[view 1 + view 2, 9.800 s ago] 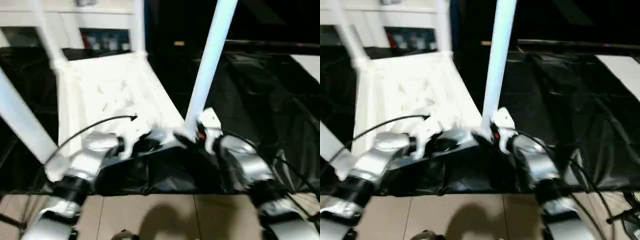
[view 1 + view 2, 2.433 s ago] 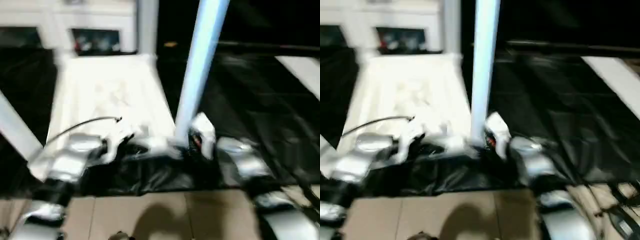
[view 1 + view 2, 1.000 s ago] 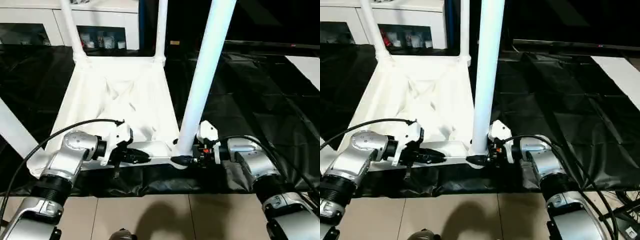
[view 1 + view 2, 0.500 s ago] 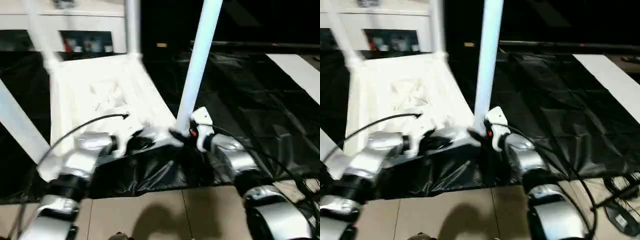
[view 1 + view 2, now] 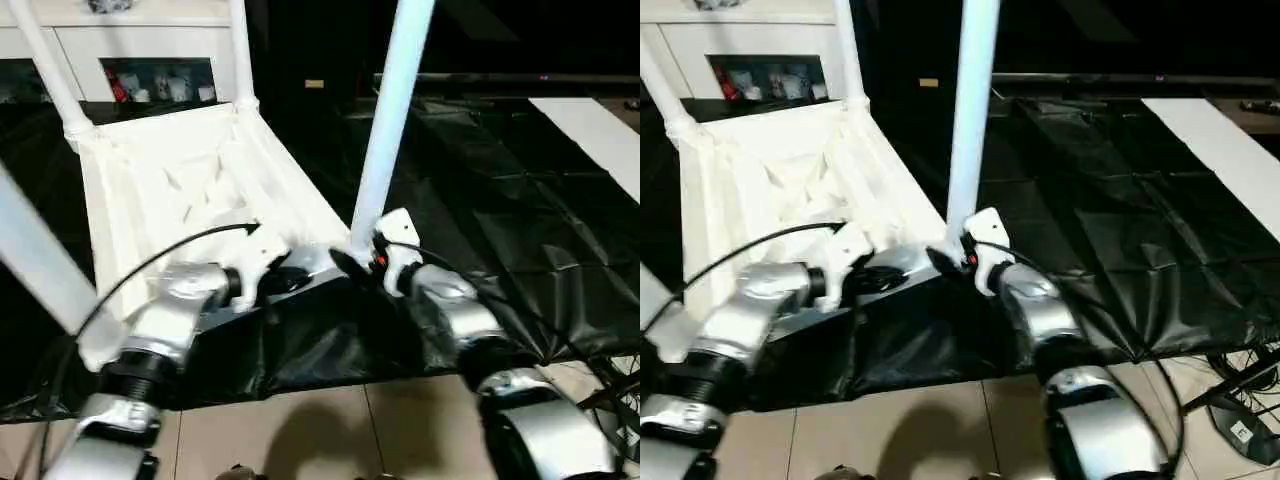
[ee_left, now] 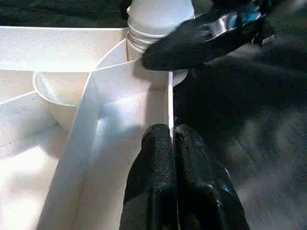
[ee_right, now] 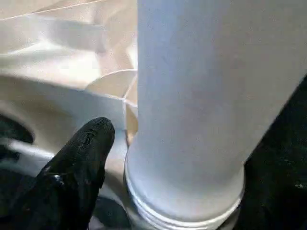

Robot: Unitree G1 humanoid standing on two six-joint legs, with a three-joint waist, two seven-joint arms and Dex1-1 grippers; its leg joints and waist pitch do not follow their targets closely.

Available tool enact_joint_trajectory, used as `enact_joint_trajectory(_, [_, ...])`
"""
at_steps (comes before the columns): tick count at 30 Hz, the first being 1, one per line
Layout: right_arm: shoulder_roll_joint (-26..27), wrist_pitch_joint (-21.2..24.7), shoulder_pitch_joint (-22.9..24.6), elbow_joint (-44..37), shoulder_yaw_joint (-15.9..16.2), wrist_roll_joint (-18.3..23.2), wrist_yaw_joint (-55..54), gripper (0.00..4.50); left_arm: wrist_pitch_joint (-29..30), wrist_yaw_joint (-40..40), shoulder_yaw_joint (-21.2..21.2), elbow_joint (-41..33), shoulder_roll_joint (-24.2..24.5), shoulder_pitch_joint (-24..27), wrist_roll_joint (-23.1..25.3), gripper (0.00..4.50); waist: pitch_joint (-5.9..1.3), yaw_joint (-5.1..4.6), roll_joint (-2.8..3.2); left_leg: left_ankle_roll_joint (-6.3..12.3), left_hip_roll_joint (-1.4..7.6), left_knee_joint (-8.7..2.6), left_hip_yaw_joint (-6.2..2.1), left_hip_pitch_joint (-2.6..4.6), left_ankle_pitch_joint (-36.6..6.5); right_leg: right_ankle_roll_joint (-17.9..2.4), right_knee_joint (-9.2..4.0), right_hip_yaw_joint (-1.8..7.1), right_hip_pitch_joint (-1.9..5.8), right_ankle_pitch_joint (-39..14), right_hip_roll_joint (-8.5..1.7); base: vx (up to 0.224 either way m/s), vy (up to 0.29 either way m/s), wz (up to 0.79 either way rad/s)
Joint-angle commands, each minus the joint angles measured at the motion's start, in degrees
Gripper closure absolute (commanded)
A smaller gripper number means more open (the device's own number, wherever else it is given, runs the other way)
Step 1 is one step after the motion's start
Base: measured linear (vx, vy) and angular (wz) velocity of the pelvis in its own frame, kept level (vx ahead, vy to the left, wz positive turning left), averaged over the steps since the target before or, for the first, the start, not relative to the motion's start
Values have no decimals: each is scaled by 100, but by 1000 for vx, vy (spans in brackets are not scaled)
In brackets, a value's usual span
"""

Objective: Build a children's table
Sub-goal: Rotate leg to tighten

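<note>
The children's table [image 5: 190,190] lies upside down on the black sheet [image 5: 520,230], legs pointing up. The left gripper [image 6: 171,143] pinches the tabletop's thin edge wall between its closed fingers. Just beyond them, the right gripper [image 5: 352,266] sits at the base of the near leg [image 7: 211,105], one finger [image 7: 81,158] beside it; how wide it is open, I cannot tell.

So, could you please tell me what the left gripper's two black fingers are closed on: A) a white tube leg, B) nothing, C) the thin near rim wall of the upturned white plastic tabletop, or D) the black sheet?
C: in the left wrist view the left gripper pinches the tabletop's thin rim wall, beside the corner leg.
</note>
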Motion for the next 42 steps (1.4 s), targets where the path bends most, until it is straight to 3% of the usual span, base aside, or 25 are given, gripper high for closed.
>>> enact_joint_trajectory(1, [202,-126,102,-183,567,-128,914,68,-262,-270,-204,-160,-146,-102,-259,450,-392,29,30,295,572,-385,-300,50,-833,-1280,-385,466,288,-863,-647,0,0,0])
enact_joint_trajectory(5, [-45,-141,199,-391,681,-46,1595,68,-311,-551,-155,-51,-8,-160,-344,450,-391,64,39,319,598,-378,-286,62,-844,-1365,-370,449,273,-843,-639,0,0,0])
enact_joint_trajectory(12, [-481,189,442,-932,918,265,3191,68,-386,-1207,-168,110,256,-222,-515,450,-381,182,26,326,605,-372,-280,75,-915,-1301,-395,457,259,-1089,-651,0,0,0])
enact_joint_trajectory(19, [-732,535,715,-1417,1207,334,4017,117,-418,-1537,-203,207,359,-227,-567,450,-376,251,17,226,615,-386,-291,86,-1025,-1215,-415,457,247,-1332,-666,0,0,0])
enact_joint_trajectory(25, [-730,602,800,-1550,1219,268,4016,162,-522,-1485,-190,303,362,-241,-518,450,-389,282,7,170,613,-385,-299,87,-954,-1155,-414,453,247,-1398,-669,0,0,0])
enact_joint_trajectory(28, [-652,588,776,-1490,1152,210,3697,176,-572,-1234,-157,364,306,-270,-460,450,-385,289,5,195,601,-379,-294,77,-925,-1168,-417,450,247,-1350,-669,0,0,0])
enact_joint_trajectory(30, [-383,608,594,-1070,889,59,2687,178,-505,-695,-84,370,136,-293,-359,450,-369,278,3,151,598,-389,-303,77,-1011,-1130,-444,451,242,-1535,-677,0,0,0])
enact_joint_trajectory(31, [-367,614,582,-1043,873,52,2627,180,-500,-667,-80,369,124,-293,-356,450,-329,238,14,49,603,-414,-321,97,-1257,-1106,-490,459,199,-1903,-687,0,0,0])
enact_joint_trajectory(32, [-164,630,414,-690,686,-59,1771,181,-435,-359,-48,307,-26,-283,-316,450,-317,223,1,-7,588,-418,-338,110,-1409,-1039,-529,449,215,-2211,-701,0,0,0])
enact_joint_trajectory(33, [-164,630,414,-690,686,-59,1771,181,-435,-359,-48,307,-26,-283,-316,450,-300,158,3,-150,594,-434,-381,132,-1645,-952,-564,445,205,-2696,-725,0,0,0])
enact_joint_trajectory(35, [-41,691,325,-503,580,-108,1262,182,-405,-201,-48,231,-112,-253,-288,450,-289,63,-1,-200,585,-447,-432,144,-1896,-708,-650,428,217,-3269,-743,0,0,0])
enact_joint_trajectory(38, [300,806,133,-119,346,-117,158,183,-184,262,-87,-64,-389,-138,-180,450,-301,-17,5,-277,602,-471,-439,174,-2023,-726,-633,439,182,-3106,-715,0,0,0])
enact_joint_trajectory(39, [396,808,77,-17,305,-152,-199,183,-110,374,-105,-160,-471,-105,-152,450,-307,-50,3,-286,597,-474,-446,144,-1985,-778,-612,439,204,-2962,-719,0,0,0])
enact_joint_trajectory(40, [481,803,32,76,293,-198,-447,183,-51,510,-114,-242,-536,-78,-119,450,-319,-69,-44,-263,600,-473,-434,121,-1887,-810,-599,449,214,-2812,-723,0,0,0])
enact_joint_trajectory(42, [717,735,-71,271,259,-271,-835,183,114,721,-161,-474,-705,-3,-86,450,-329,-72,-19,-204,594,-450,-407,134,-1754,-877,-583,476,197,-2592,-733,0,0,0])
